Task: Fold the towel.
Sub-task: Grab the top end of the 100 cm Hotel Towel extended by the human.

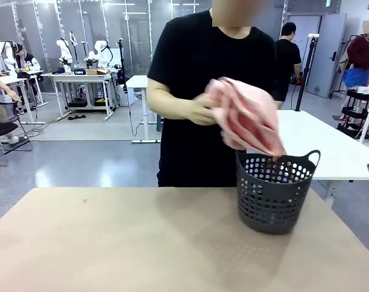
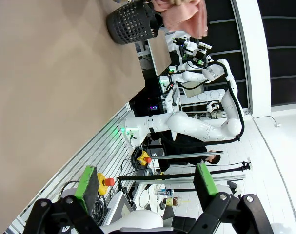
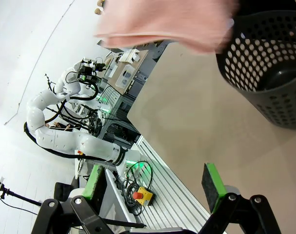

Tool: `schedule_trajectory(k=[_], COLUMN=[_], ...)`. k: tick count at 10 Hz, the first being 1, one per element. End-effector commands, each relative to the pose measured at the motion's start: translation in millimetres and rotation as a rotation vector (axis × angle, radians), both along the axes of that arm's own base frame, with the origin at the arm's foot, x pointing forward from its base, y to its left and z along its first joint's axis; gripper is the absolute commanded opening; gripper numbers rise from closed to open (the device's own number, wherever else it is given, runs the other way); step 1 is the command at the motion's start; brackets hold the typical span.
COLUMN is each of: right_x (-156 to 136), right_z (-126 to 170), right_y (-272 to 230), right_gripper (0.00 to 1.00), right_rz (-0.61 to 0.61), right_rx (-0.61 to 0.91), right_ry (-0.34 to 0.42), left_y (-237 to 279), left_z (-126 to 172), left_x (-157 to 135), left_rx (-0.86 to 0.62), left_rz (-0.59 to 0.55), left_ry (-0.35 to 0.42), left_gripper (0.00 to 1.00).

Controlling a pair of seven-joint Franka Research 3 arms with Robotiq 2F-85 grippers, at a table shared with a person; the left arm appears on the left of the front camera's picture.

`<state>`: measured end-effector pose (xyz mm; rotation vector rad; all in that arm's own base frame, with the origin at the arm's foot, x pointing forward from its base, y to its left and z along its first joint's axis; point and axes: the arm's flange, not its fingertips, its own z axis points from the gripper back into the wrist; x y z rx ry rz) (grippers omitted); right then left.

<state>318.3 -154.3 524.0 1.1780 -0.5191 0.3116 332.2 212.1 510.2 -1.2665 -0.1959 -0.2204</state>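
A person behind the table holds the pale pink towel (image 1: 248, 115) bunched in one hand, just above a dark perforated basket (image 1: 274, 191). The towel is motion-blurred. In the left wrist view the towel (image 2: 187, 14) hangs at the top beside the basket (image 2: 130, 22). My left gripper (image 2: 145, 183) is open, off the table edge, with nothing between its green-padded fingers. The right wrist view has the towel (image 3: 162, 22) across the top and the basket (image 3: 269, 68) at upper right. My right gripper (image 3: 155, 180) is also open and holds nothing.
The brown tabletop (image 1: 123, 243) stretches wide in front of the basket. A white table (image 1: 330, 143) stands behind on the right. Other workbenches and people sit far in the background.
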Motion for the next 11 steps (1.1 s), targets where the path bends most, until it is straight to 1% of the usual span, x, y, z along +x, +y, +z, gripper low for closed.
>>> schedule_trajectory(k=[1, 11], right_x=[1.0, 1.0], right_z=[1.3, 1.3], right_y=[0.0, 0.0], right_gripper=[1.00, 1.00], right_rz=[0.000, 0.000], right_rx=[0.010, 0.010], right_ry=[-0.007, -0.007], left_y=[1.0, 1.0], left_z=[-0.3, -0.3], left_x=[-0.7, -0.7], left_rx=[-0.005, -0.005], left_rz=[-0.010, -0.010], left_ry=[-0.004, -0.004], left_gripper=[1.00, 1.00])
